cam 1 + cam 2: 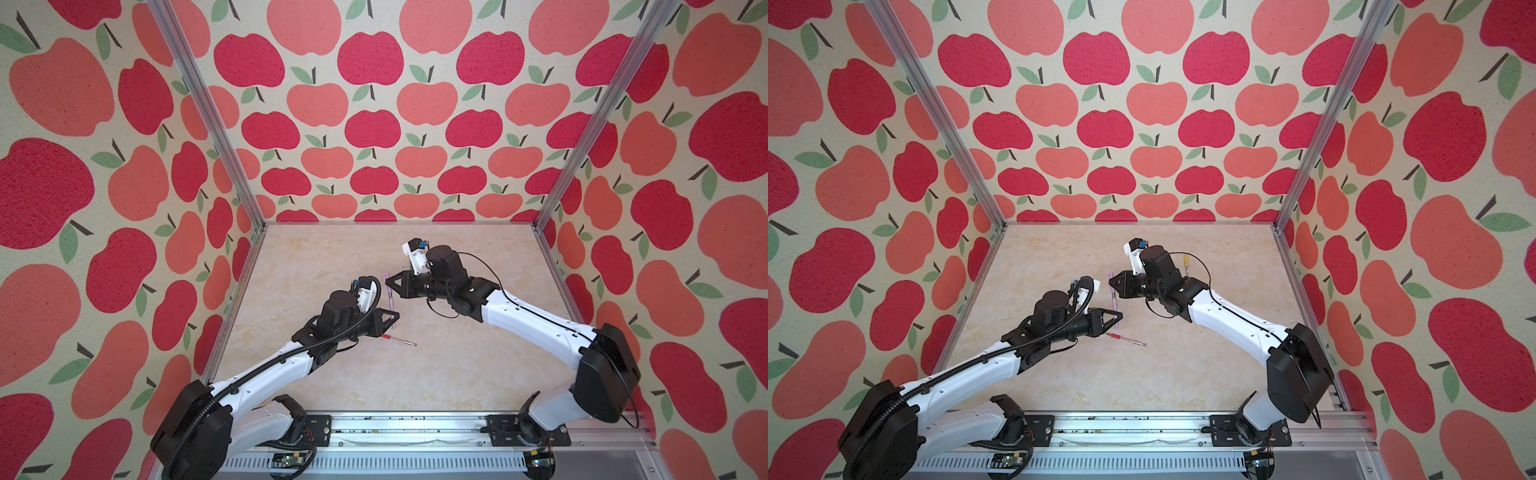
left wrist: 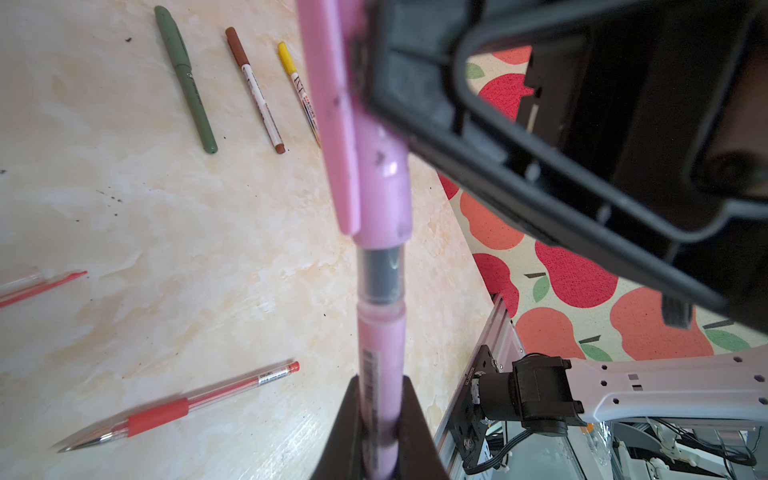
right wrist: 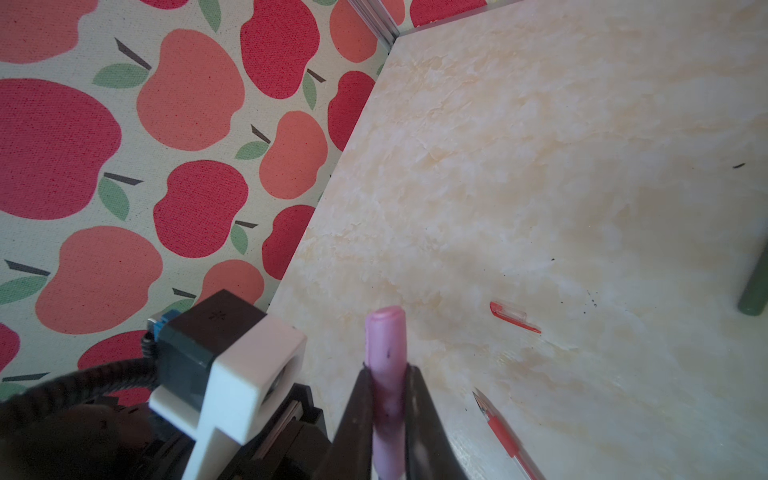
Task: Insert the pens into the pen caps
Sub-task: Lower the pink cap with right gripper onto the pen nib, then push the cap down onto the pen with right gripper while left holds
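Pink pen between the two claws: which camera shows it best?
The left wrist view: the pink pen fills the frame, with barrel, grey neck and cap all close up. The right wrist view shows only the cap's end; both top views show just a tiny sliver.

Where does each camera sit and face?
Top views: overhead, looking down at the table; left arm, right arm, left claw, right claw show.
Left wrist: behind left claw, along the pink pen; right arm beyond.
Right wrist: behind right claw, along the lilac cap; left wrist camera shows.
Shared by wrist views: red pen.
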You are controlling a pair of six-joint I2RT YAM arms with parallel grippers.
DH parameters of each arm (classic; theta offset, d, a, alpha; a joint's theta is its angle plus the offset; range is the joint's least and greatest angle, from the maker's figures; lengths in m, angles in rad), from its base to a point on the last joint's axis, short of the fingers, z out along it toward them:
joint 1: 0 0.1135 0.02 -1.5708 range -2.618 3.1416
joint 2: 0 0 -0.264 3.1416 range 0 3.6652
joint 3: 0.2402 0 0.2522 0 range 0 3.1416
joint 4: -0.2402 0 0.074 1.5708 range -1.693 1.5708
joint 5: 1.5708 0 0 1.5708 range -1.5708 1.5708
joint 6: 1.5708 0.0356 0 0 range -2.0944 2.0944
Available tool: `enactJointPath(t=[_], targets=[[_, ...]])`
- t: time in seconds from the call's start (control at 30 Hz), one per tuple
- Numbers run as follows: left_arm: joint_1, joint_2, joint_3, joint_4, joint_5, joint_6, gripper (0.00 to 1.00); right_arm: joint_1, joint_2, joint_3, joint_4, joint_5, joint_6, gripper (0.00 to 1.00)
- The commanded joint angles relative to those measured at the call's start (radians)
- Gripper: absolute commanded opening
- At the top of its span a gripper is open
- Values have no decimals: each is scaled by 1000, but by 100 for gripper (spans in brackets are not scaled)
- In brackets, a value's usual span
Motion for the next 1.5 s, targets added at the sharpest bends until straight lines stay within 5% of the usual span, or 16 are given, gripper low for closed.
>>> enactJointPath(t=[0.0, 0.47, 0.83, 0.93, 1.2, 1.47], targets=[[4, -20, -13, 45, -31, 9, 0, 8, -38, -13, -32, 2, 5, 10], [29, -69, -9, 54, -44, 19, 0, 27, -43, -29, -25, -4, 16, 10], [97, -73, 35, 31, 49, 80, 0, 40, -39, -38, -20, -25, 18, 11], [104, -68, 39, 25, 112, 131, 0, 36, -49, -29, -22, -46, -1, 16], [107, -79, 24, -39, 261, 221, 0, -20, -122, 29, -86, -139, -94, 47], [108, -127, 41, -97, 391, 263, 0, -72, -236, 17, -144, -238, -178, 59]])
